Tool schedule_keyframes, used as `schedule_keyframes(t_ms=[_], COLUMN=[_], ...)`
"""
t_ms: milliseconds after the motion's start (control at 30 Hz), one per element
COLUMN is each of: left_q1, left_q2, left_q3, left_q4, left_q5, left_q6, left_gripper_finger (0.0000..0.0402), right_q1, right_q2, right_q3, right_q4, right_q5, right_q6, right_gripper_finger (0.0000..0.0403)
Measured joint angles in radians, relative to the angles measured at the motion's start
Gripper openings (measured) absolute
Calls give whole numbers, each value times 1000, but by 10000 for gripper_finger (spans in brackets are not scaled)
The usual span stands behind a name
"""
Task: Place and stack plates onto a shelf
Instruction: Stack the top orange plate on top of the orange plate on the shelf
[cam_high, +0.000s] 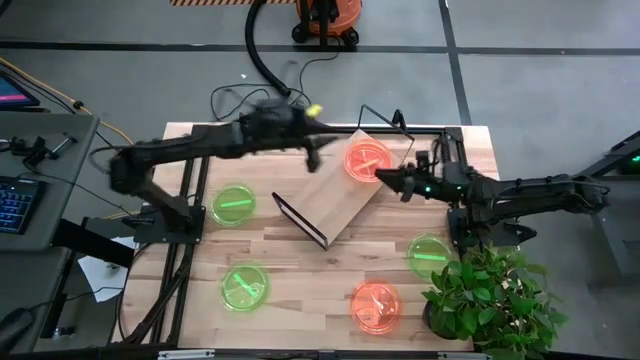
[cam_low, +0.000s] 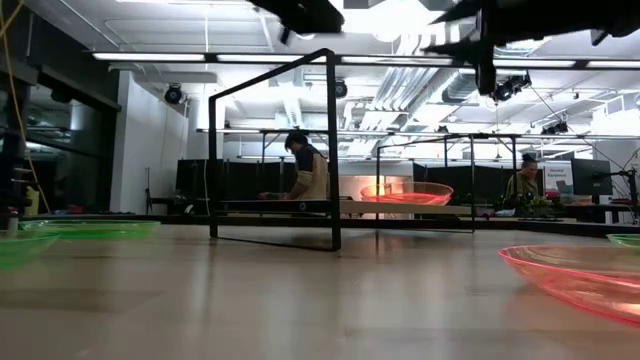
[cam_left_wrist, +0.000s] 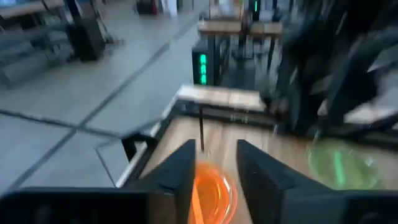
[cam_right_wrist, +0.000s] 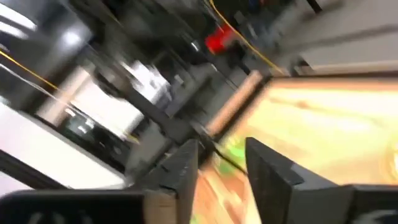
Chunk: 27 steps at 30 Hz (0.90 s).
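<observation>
Left gripper (cam_high: 314, 158): fingers apart, empty, beside neon-orange translucent plastic plate (cam_high: 367, 160) on light-wood wire-frame shelf (cam_high: 330, 205). Right gripper (cam_high: 385, 176): apart, well above plate. Tip: stack next plate centred.

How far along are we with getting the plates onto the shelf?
Done: one orange plate lies on the shelf. In hand: nothing; the left gripper and right gripper, both open and empty, flank that plate from well above. Left: four plates on the table: green, green, green, orange.
</observation>
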Motion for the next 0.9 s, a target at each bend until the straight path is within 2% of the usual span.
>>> schedule_keyframes(t_ms=[133,200,367,467,667,900], left_q1=[20,26,19,15,11,11], left_q2=[-214,-316,-532,-617,-691,-693], left_q3=[-168,-276,-535,-637,-693,-693], left_q4=[147,250,516,596,629,634], left_q5=[5,5,4,5,3,-1], left_q6=[-61,-113,-238,-272,-290,-290], left_gripper_finger=[20,9,2,2,1,0], right_q1=[18,18,-15,-55,-135,-225], right_q2=[77,125,280,371,505,514], right_q3=[35,74,191,216,217,217], right_q4=[-180,-289,-511,-556,-533,-530], right_q5=[6,8,-3,-77,-221,-231], right_q6=[53,63,53,18,-80,-122], right_gripper_finger=[35,10,6,4,1,0])
